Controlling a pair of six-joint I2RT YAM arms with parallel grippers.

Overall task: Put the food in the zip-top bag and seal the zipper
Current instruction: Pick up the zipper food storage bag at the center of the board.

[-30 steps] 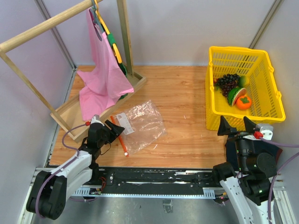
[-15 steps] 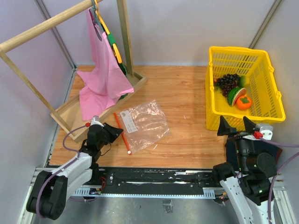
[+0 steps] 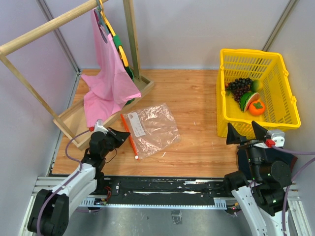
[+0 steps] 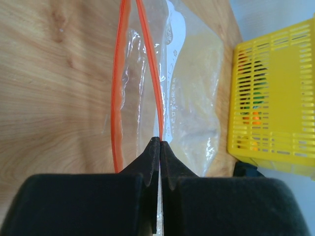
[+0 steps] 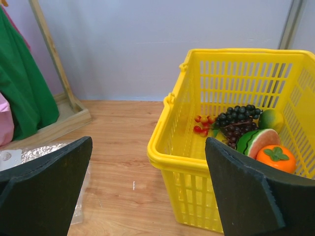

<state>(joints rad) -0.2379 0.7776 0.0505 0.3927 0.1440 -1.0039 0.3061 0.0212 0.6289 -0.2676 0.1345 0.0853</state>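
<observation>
Spread a second ago, the left tool (image 4: 160, 143) now pinches one lip of the zipper (image 4: 115, 98), so the zip-top bag (image 3: 156, 129), flat on the bench (image 3: 197, 147) well left of the yellow basket (image 3: 221, 105), can be pulled open. Its arm lies low. The food (image 3: 246, 96) sits inside the basket; the right tool (image 3: 244, 132) hovers before it, spread, empty.

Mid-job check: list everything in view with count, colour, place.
zip-top bag: 1, clear, flat on table, centre-left
zipper: 1, orange-red, bag's left edge
basket: 1, yellow, right side
grape bunches: 2, one black, one purple, in basket
watermelon slice: 1, red, in basket
persimmon: 1, orange, in basket
round fruit: 1, yellow-green, in basket
rack: 1, wooden, far left
cloths: 2, one pink, one green, hanging on rack
left pincer: 1, black, shut on zipper
right pincer: 1, black, open, before basket
</observation>
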